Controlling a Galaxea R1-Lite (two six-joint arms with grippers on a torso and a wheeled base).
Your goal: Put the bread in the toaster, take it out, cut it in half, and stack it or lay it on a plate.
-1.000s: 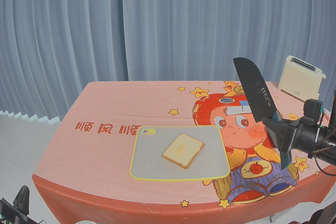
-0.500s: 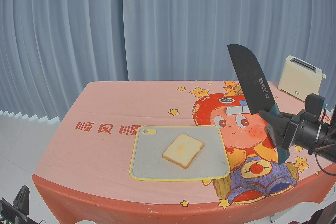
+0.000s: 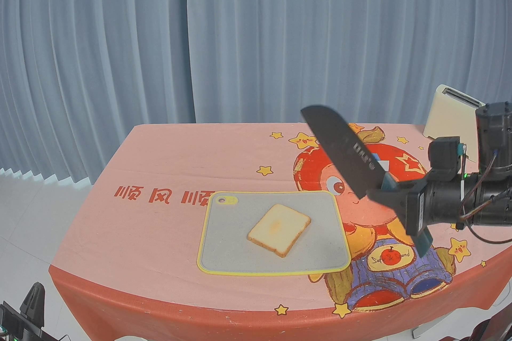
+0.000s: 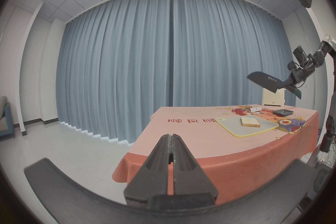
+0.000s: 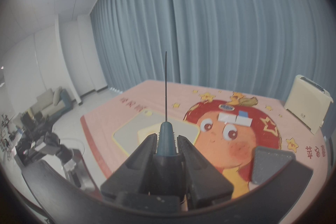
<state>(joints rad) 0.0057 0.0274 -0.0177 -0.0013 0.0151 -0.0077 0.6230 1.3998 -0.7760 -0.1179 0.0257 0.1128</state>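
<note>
1. Right gripper (image 3: 392, 194) was clamped tight on the teal handle of the knife (image 3: 346, 158), above the right part of the table (image 3: 176, 155). The blade slanted up and over toward the cutting board (image 3: 224, 246), well clear of it
2. Left gripper (image 4: 170, 151) sat off the table's front left corner, fingers pressed together with nothing between them
3. Bread (image 3: 278, 228) lay flat and whole on the board, near the middle of the table's front edge and askew to the board's sides. Toaster (image 3: 450, 118) stood at the far right corner. A dark tray (image 4: 282, 112), which I took for the plate, sat toward the right edge
4. Risk: nothing pinned the slice. I judged a pushing cut would drag it across the board rather than part it, since the left arm was too far off to steady it
5. Risk: the hold was on the handle alone. With the long blade as a lever, the knife could twist in the jaws once the edge met crust, giving a ragged or partial cut
6. Risk: with the slice lying skewed, a stroke squared to the board would give uneven pieces
7. Risk: a descent landing past the board's right edge would put the blade into the tablecloth
8. Risk: the board could creep on the cloth under load
</note>
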